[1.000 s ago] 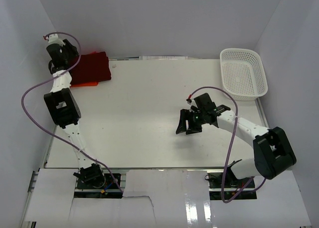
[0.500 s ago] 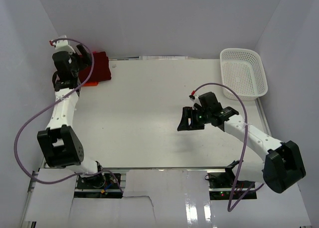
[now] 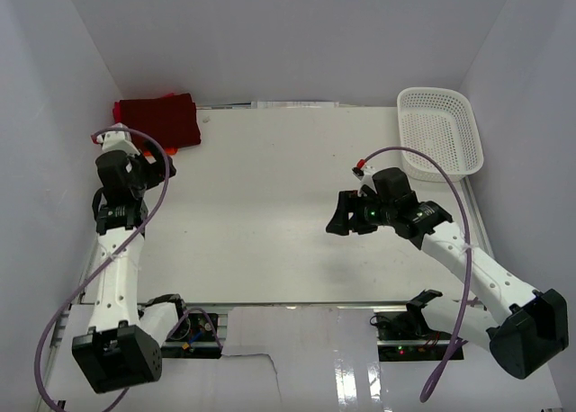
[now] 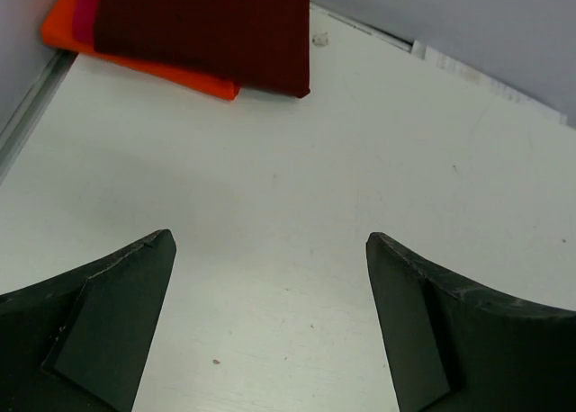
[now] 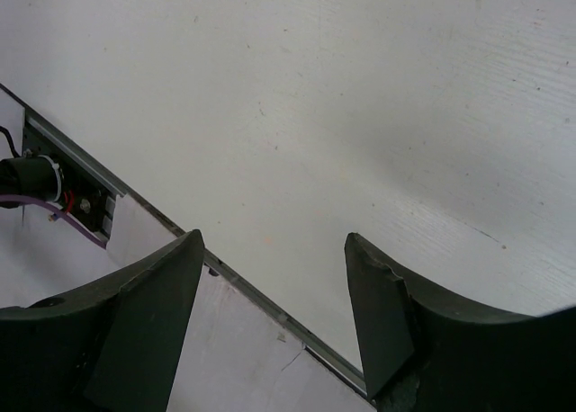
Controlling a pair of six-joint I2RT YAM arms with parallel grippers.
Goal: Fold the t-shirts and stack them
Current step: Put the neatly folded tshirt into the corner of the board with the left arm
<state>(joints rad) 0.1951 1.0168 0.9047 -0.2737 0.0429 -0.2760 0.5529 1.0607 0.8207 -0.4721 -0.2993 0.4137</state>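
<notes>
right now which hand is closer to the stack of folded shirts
Left. The left hand hovers just short of the stack of folded shirts in the far left corner; the right hand is far off to its right.

T-shirts (image 3: pixel 160 121), upper left: soft matt cloth. The maroon t-shirt (image 4: pixel 207 25) lies on top, with the crimson t-shirt (image 4: pixel 87 3) and orange t-shirt (image 4: pixel 162 68) showing at the edges.
Table (image 3: pixel 270 205): white, matt, smooth, faint specks.
Basket (image 3: pixel 407 129), upper right: white plastic mesh.
Left gripper (image 4: pixel 270 313), right gripper (image 5: pixel 274 313): black matt plastic.
Cable (image 3: pixel 409 148): smooth purple sheath.
</notes>
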